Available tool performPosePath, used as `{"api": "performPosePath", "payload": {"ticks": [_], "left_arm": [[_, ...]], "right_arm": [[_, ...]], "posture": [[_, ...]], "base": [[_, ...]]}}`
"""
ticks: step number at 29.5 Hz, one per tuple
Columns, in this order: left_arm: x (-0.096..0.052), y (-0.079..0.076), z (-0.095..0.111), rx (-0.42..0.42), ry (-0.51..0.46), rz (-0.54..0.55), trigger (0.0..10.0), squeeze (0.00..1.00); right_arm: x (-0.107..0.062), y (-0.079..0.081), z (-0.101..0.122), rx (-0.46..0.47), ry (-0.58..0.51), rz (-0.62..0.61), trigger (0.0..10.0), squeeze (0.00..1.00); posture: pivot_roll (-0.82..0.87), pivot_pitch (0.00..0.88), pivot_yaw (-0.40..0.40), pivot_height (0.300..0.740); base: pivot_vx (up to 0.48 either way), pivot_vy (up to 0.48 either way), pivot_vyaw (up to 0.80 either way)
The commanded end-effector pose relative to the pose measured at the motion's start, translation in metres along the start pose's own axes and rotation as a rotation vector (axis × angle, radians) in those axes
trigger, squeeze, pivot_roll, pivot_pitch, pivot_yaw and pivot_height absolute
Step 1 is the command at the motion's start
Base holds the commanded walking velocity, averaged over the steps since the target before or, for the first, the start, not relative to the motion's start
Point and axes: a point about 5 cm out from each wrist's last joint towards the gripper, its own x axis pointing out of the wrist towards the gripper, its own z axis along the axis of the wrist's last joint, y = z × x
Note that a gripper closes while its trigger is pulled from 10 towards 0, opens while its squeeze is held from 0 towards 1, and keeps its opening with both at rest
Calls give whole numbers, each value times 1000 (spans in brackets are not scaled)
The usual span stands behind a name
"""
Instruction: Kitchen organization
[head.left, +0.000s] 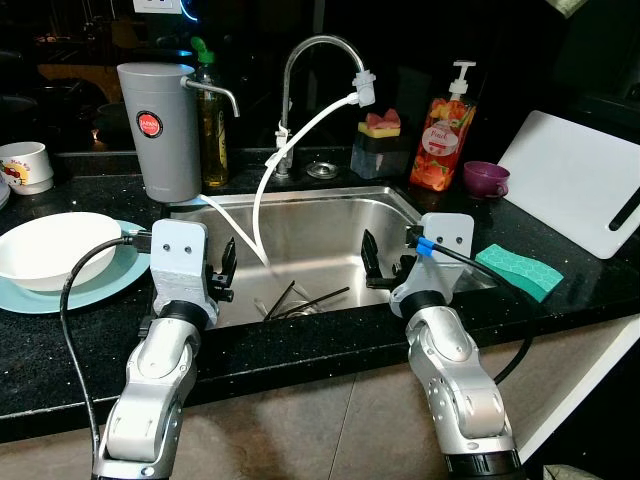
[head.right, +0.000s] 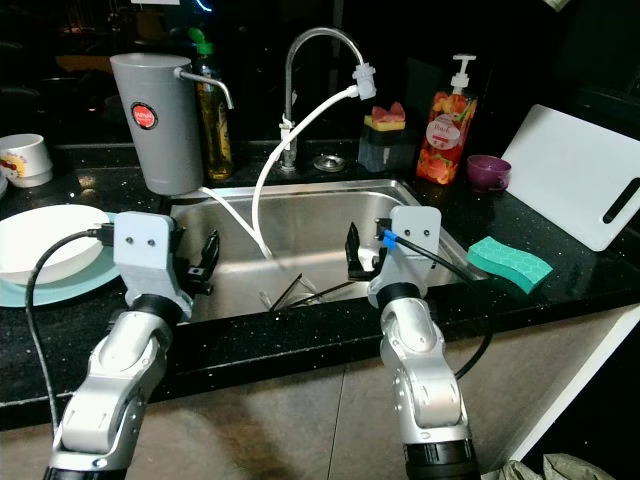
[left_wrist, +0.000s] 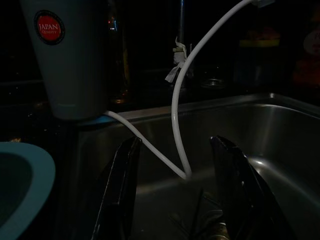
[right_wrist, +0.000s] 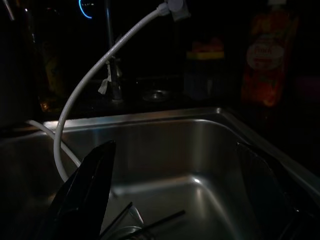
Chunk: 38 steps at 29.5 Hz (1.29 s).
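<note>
Two end effectors — left (head.left: 222, 272), right (head.left: 385, 268) — spread over sink (head.left: 330, 200); white hose (head.left: 262, 195) between.

My two head eyes look forward and down over the bench at the sink (head.left: 330, 225). Each wrist camera peers close along its own fingers into that same basin, sharing the white hose (left_wrist: 176, 115).

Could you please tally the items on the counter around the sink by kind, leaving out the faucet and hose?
Bottles (oil bottle, soap pump bottle): 2
Sponges (green sponge, sponge in holder): 2
Cups (white mug, purple cup): 2
Bowl: 1
Plate: 1
Grey water filter canister: 1
White cutting board: 1
Total: 10
</note>
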Motion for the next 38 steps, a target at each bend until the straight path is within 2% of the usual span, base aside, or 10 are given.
{"api": "performPosePath", "payload": {"ticks": [1,17,38], "left_arm": [[1,-1,2,-2,-5,-3,10000,0],[-2,-1,2,-2,-9,8,10000,0],[2,-4,6,-8,-17,-6,10000,0]], "right_arm": [[0,1,-1,8,3,0,10000,0],[3,-1,0,1,2,9,10000,0],[1,-2,0,5,1,-2,10000,0]], "posture": [[138,73,-81,740],[150,68,-93,740],[144,84,-86,740]], "base": [[0,0,0],[0,0,0],[0,0,0]]}}
